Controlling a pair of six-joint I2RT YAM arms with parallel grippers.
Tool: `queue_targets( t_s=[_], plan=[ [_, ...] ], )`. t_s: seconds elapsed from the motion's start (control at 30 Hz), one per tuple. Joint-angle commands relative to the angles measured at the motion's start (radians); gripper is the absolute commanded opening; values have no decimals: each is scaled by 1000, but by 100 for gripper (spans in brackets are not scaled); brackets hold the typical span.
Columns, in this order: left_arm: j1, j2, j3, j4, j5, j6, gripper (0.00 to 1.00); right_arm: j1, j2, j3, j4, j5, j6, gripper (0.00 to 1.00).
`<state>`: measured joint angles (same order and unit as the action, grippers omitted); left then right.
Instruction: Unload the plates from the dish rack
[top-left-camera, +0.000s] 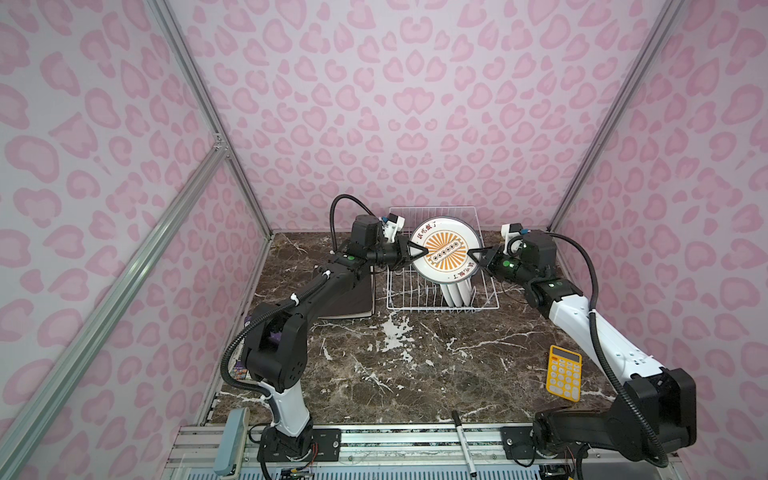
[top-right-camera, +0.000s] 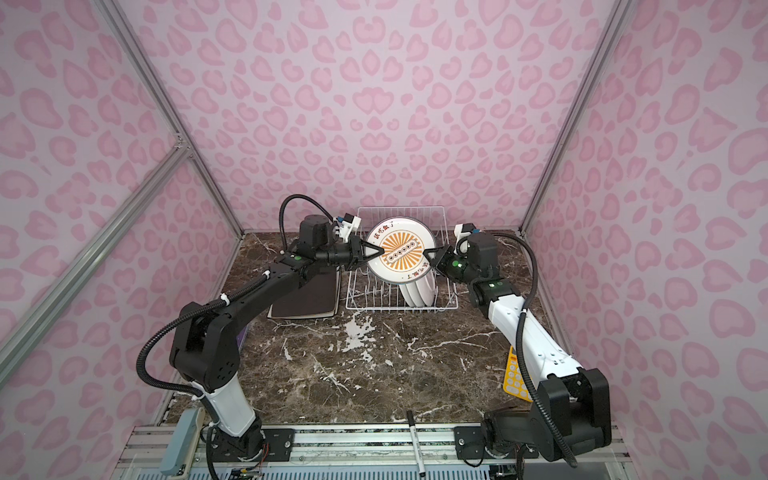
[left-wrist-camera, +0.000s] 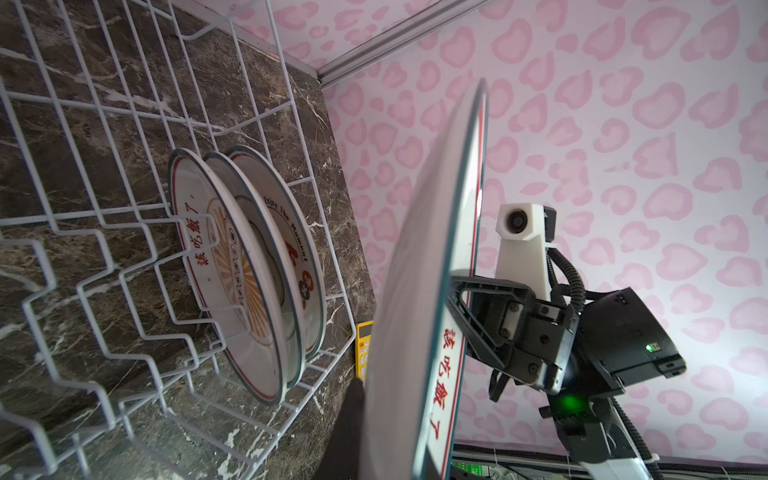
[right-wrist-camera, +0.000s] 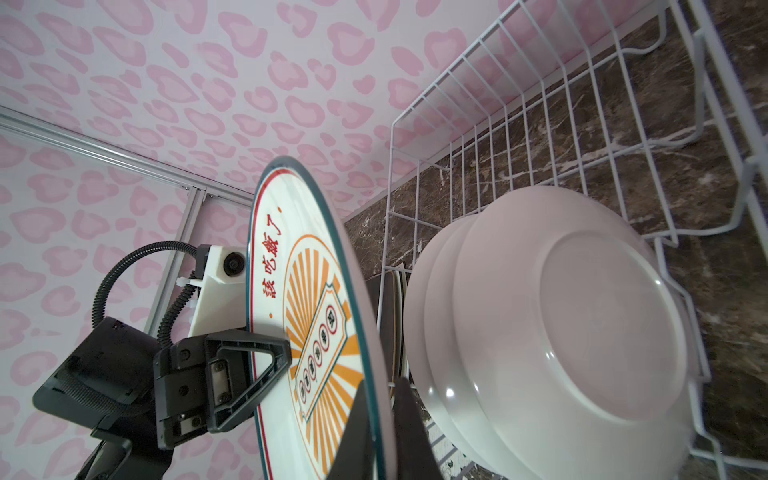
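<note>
Far left: dark brown-black notebook lies flat on the table (top-left-camera: 415, 374), below and outboard of the left gripper (top-left-camera: 422, 250), just beside the white wire dish rack (top-left-camera: 392, 291).

The left gripper's jaws are clamped on the left rim of the round white plate with orange sunburst face (top-left-camera: 444, 245). The plate stands near upright with its face to the top views. It is raised above the rack, apart from the three round white plates (top-left-camera: 457, 293) standing on edge in the slots below it.

On the right gripper (top-left-camera: 473, 252), the fingers (right-wrist-camera: 351, 436) straddle the opposite rim and look closed on it too.

The grip line runs left–right across the plate, one gripper at each end.

Judgement: this is the handover point. The left arm is nearer the notebook's side, so the right gripper must let go before the plate can swing that way.
</note>
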<state>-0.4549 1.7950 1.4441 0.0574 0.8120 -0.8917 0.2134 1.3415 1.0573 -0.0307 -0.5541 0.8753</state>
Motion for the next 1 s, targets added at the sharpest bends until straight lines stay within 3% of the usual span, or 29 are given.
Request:
queue_targets(
  t_s=[0.0, 0.13, 0.37, 0.6, 0.73, 0.97],
  plan=[
    [-11, -21, -4, 26, 5, 73, 3, 5, -7, -4, 19, -32, -34, 15],
    [-11, -37, -9, 19, -7, 75, 3, 3, -21, -2, 0, -23, -52, 27],
    [-8, -92, -40, -1, -53, 88, 3, 3, -66, -3, -28, 12, -118, 57],
    [-1, -154, -85, -14, -79, 96, 3, 17, -99, 16, -66, 40, -227, 76],
    [4, -198, -93, -47, -93, 103, 3, 45, -127, 20, -103, 84, -326, 98],
    [10, -288, -180, -90, -124, 116, 3, 68, -176, 26, -128, 111, -491, 99]
  ],
)
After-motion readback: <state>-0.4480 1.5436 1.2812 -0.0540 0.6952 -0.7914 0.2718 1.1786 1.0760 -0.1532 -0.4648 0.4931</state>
